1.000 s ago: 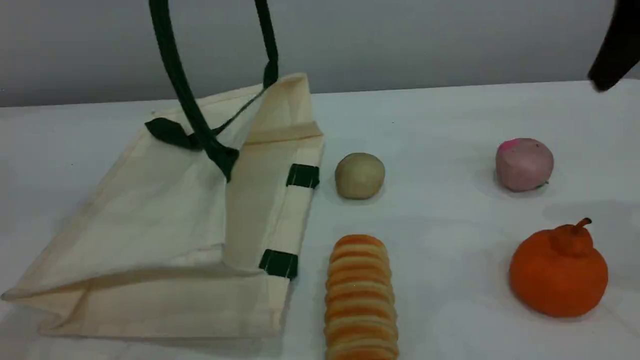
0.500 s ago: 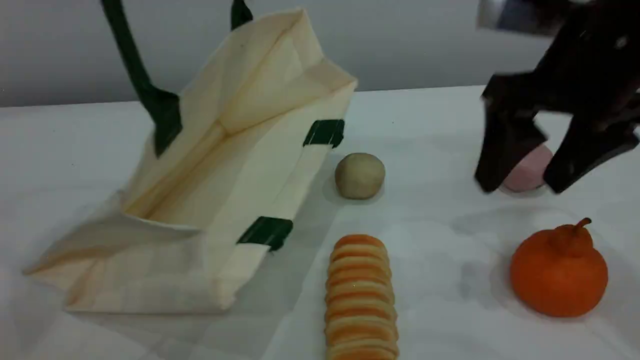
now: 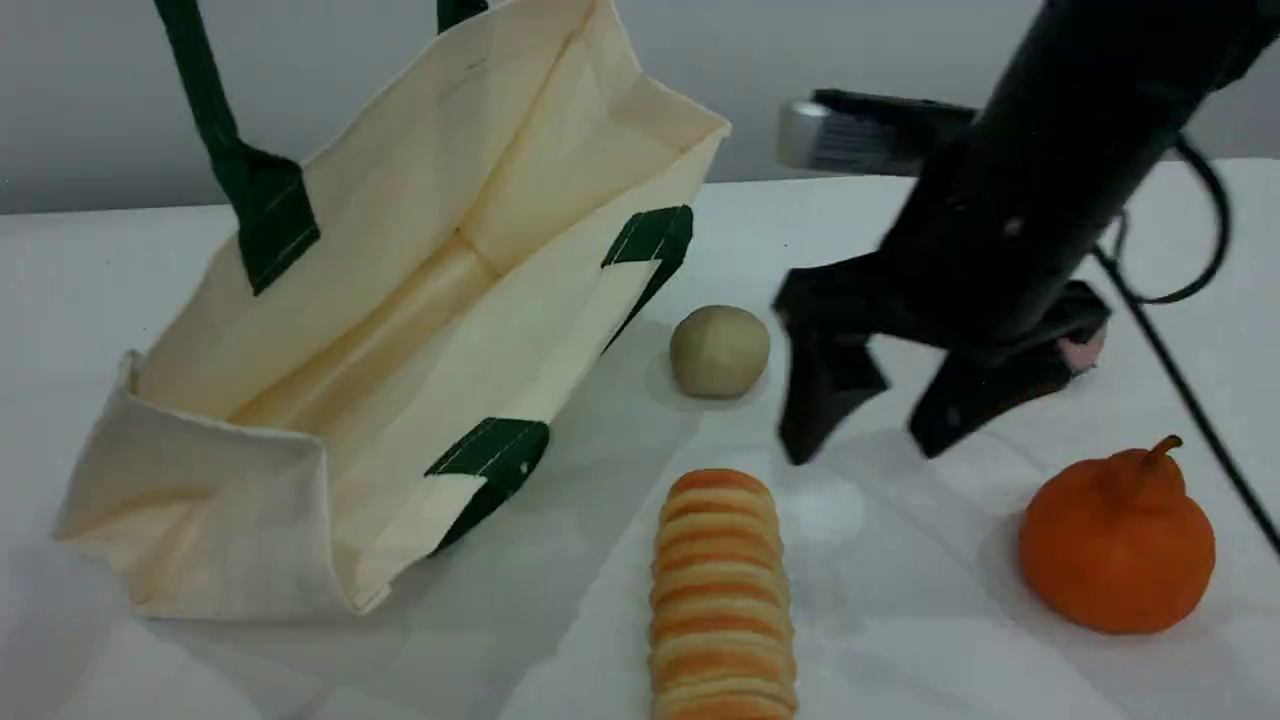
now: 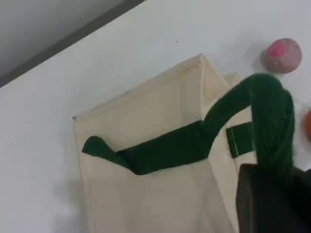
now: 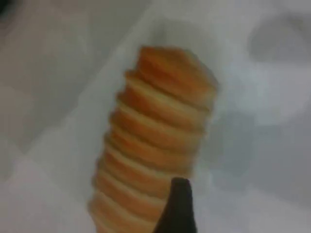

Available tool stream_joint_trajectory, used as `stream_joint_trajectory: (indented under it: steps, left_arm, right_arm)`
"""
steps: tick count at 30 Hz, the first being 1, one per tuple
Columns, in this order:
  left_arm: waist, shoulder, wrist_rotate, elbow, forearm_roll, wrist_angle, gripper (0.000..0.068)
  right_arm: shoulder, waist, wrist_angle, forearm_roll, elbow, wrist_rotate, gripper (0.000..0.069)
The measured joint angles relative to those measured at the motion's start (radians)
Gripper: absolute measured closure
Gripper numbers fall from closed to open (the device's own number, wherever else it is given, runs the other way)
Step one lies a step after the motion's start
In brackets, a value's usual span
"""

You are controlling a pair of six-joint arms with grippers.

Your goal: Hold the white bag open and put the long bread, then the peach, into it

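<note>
The white bag [image 3: 330, 250] stands tipped with its mouth gaping toward the right, hung by one dark green handle [image 3: 215, 110] that runs out of the top of the scene view. In the left wrist view my left gripper [image 4: 270, 194] is shut on that handle [image 4: 272, 111] above the bag [image 4: 136, 121]. The long bread [image 3: 722, 600] lies at the front centre. Open, my right gripper [image 3: 872, 445] hovers just beyond its far end; its fingertip [image 5: 179, 204] shows over the loaf [image 5: 155, 141]. The peach [image 4: 283, 55] is almost hidden behind the right arm, a pink sliver [image 3: 1082, 350].
A beige-tan ball [image 3: 719, 350] sits between the bag's mouth and the right gripper. A bigger orange stemmed fruit [image 3: 1117, 545] stands at the front right. A black cable [image 3: 1180, 380] trails from the right arm across the white table [image 3: 900, 620].
The handle has pulled the bag higher and its mouth has opened wider. The right arm has swung down and left, from over the peach to the bread's far end.
</note>
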Motion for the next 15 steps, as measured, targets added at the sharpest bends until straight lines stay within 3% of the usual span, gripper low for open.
stream_joint_trajectory:
  steps: [15]
  left_arm:
    - [0.0, 0.001, 0.0, 0.001, 0.0, -0.001, 0.058]
  right_arm:
    - [0.096, 0.167, -0.164, 0.064, 0.0, -0.001, 0.0105]
